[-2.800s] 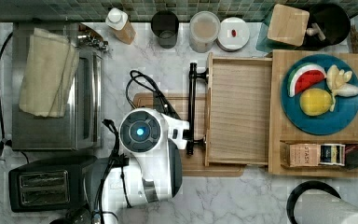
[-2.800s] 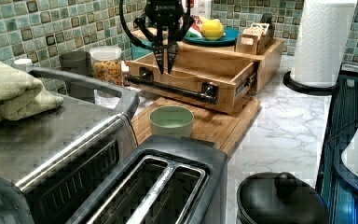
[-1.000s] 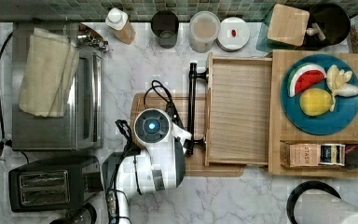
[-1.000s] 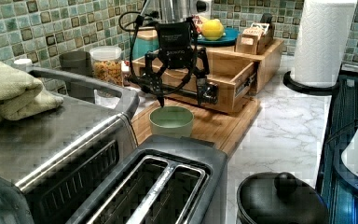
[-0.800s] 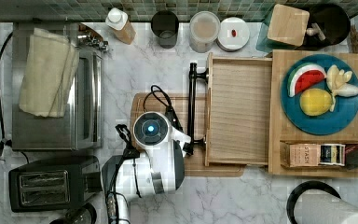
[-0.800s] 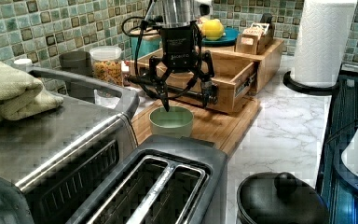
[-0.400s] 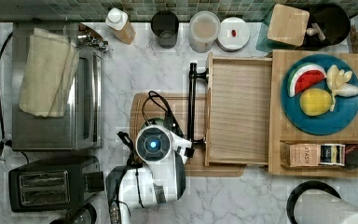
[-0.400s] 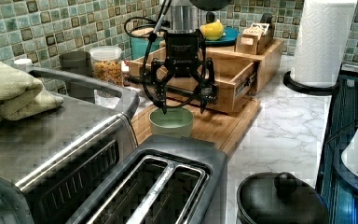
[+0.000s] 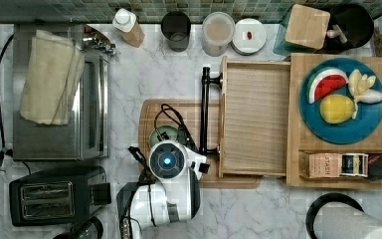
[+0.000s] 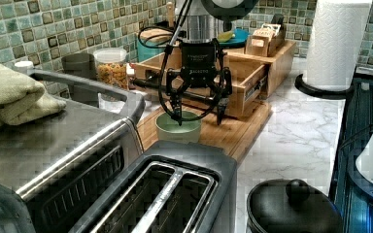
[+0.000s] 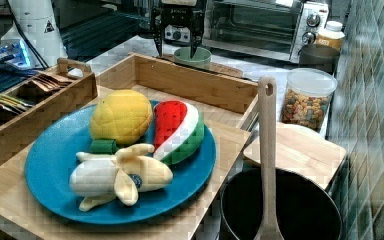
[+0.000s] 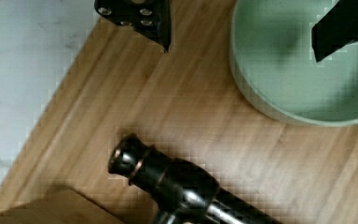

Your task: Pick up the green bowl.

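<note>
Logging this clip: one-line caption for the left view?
Open gripper straddling the green bowl's rim on the bamboo board, one finger inside, one outside.

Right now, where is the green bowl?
In the left view the green bowl sits on the wooden board, in front of the open drawer, with one finger of the open pincer inside its rim.

Marble counter [image 9: 144, 74]: toaster oven [image 9: 59, 94], toaster [image 9: 49, 199], bamboo board [image 9: 151, 114], jars.

Sm. green bowl [image 10: 178, 127], upright, empty — on wooden board [image 10: 233, 132]
</note>
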Controlling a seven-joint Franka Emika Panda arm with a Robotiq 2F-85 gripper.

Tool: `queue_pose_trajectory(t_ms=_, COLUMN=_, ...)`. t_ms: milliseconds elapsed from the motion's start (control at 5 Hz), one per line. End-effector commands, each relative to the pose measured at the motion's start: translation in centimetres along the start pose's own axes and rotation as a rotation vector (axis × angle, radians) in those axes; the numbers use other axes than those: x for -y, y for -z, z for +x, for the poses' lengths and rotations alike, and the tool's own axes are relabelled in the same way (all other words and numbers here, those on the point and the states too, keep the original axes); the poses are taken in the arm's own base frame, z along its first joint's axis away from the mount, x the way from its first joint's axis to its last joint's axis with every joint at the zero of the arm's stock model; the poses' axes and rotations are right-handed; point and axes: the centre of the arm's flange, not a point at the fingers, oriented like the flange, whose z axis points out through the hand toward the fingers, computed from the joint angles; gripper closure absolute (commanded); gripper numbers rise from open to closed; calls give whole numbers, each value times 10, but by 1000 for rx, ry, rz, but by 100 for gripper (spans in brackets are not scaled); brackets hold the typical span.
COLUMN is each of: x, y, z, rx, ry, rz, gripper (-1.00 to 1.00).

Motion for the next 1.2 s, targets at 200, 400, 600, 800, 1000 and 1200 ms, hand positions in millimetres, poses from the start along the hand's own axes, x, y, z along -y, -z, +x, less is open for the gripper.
queue_pose_trajectory(t_ms=200, x=-1, y=3, z=-6, rx=-11, ry=56, rz=58, gripper=-100)
queue_pose_trajectory(t_ms=400, x=1, y=-1, z=-4, rx=-11, ry=51, rz=60, gripper=-100)
queue_pose_trajectory(t_ms=600, x=4, y=-6, z=-1, rx=-20, ry=48, rz=74, gripper=-100)
queue_pose_trajectory(t_ms=800, x=4, y=-9, z=3, rx=-18, ry=55, rz=97, gripper=100)
queue_pose_trajectory(t_ms=1000, x=6, y=-10, z=4, rx=-22, ry=59, rz=106, gripper=100)
queue_pose_trajectory(t_ms=1200, x=8, y=-9, z=5, rx=-24, ry=60, rz=107, gripper=100)
